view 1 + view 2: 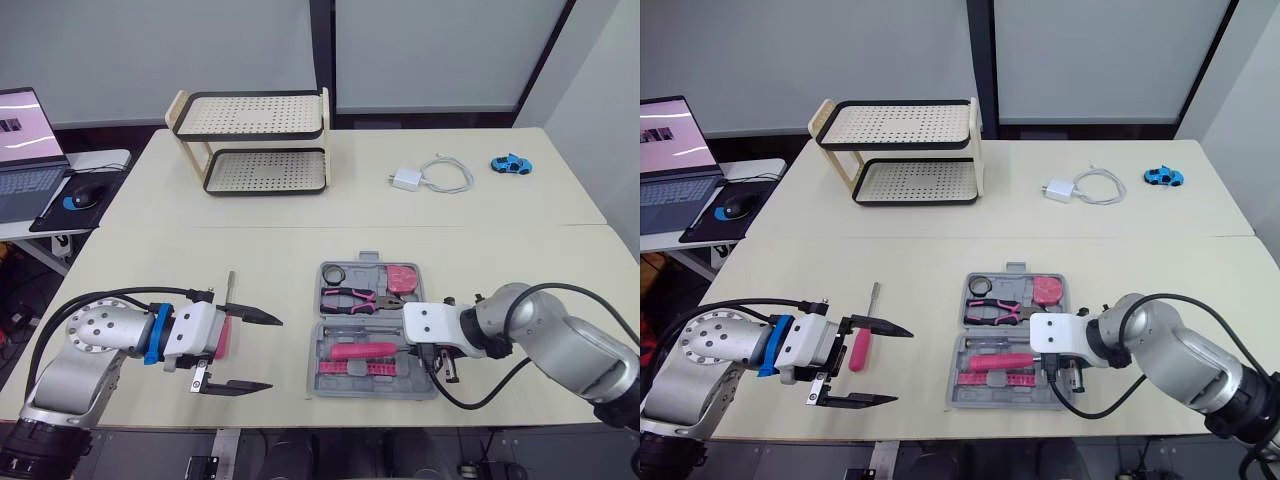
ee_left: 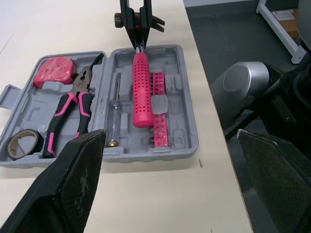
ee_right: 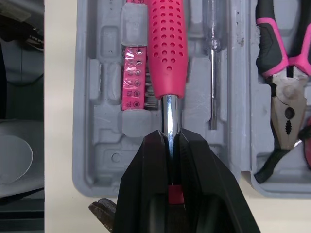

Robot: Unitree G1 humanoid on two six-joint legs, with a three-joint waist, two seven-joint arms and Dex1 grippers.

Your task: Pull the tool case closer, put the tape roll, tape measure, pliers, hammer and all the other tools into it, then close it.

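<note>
"Two grippers, two jobs, then? Why does the right gripper (image 3: 168, 138) pinch the hammer (image 3: 166, 48) by its bare steel shaft?"

"Most likely so the pink handle is free to settle into its moulded slot in the tool case (image 2: 184, 87). The handle lies along that recess, beside the strip of bits. The right forearm reaches in low from the case's right end, wrist tilted steeply down, fingers pressed onto the shaft."

"And the left gripper (image 1: 274, 353)?"

"It's spread wide and holding nothing. It hovers over the table (image 1: 300, 240) to the left of the case, forearm low, fingers pointing toward it. A pink-handled screwdriver (image 1: 859, 350) lies on the table beneath it (probably the next pick). The case sits open near the table's front edge, with the pliers (image 2: 68, 114), tape roll (image 2: 22, 144) and tape measure (image 2: 53, 72) bedded in its far half."
</note>
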